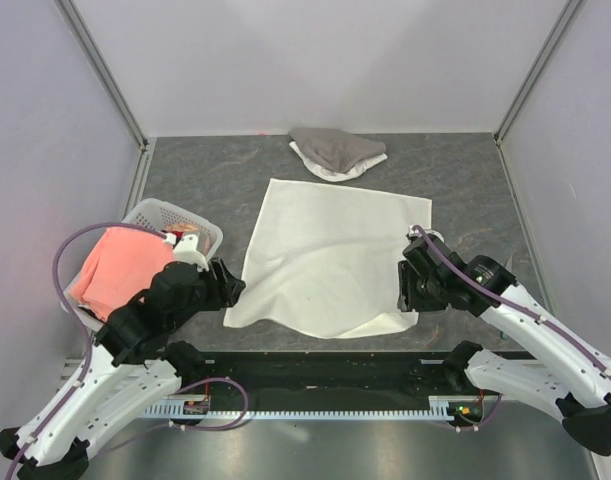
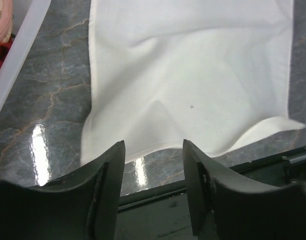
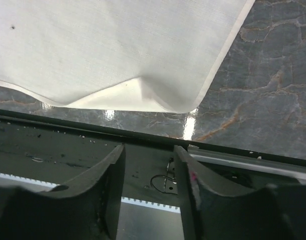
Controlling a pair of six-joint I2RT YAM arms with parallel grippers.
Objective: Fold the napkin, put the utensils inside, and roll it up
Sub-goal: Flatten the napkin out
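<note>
Cream-white square cloth napkin [image 1: 330, 255] lies flat at centre frame on the grey marbled table [image 1: 475, 190]. Left gripper [image 2: 154, 150] and right gripper [image 3: 149, 152] hover at its lower corners, jaws spread, holding nothing.

Bright even overhead light, glare streaks on glossy table [image 2: 41, 145], napkin [image 2: 193, 75] nearly overexposed, soft shadows

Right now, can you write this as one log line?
napkin: spread, unfolded | left gripper: open, empty | right gripper: open, empty
</note>
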